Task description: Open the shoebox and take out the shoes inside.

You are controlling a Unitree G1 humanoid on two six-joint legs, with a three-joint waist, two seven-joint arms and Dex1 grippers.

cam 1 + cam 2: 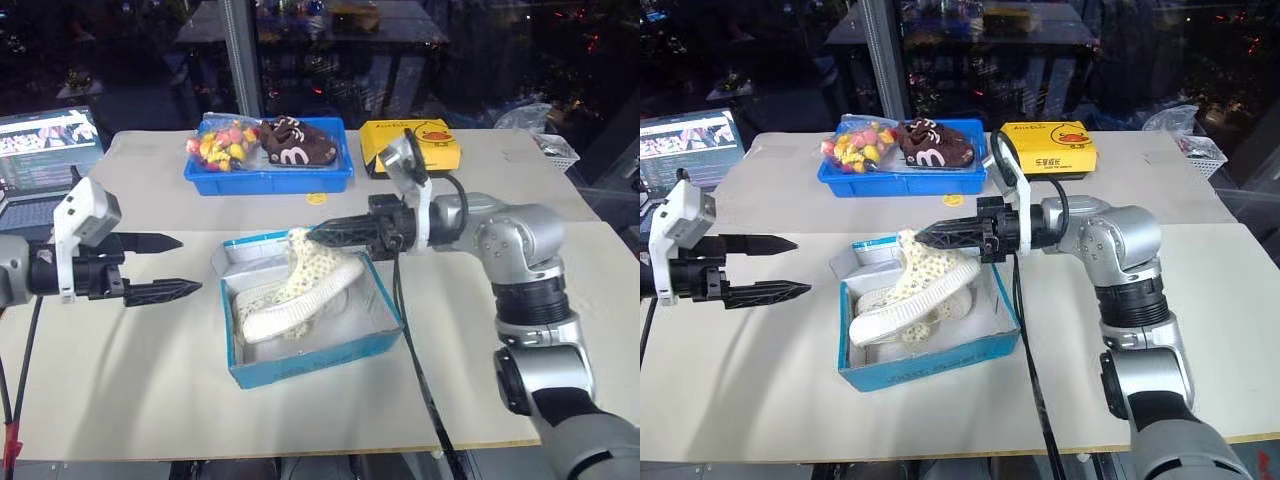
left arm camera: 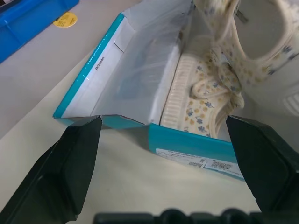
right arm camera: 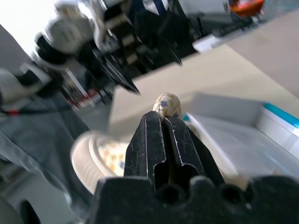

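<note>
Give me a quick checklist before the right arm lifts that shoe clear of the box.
1. Right gripper shut on shoe: ok, pinching its top.
2. Shoe clear of shoebox: not ok, toe still rests inside.
3. Second shoe still in the box: ok, lying on its side.
4. Left gripper open and clear of the box: ok.
5. Grip firmness: cannot tell.
</note>
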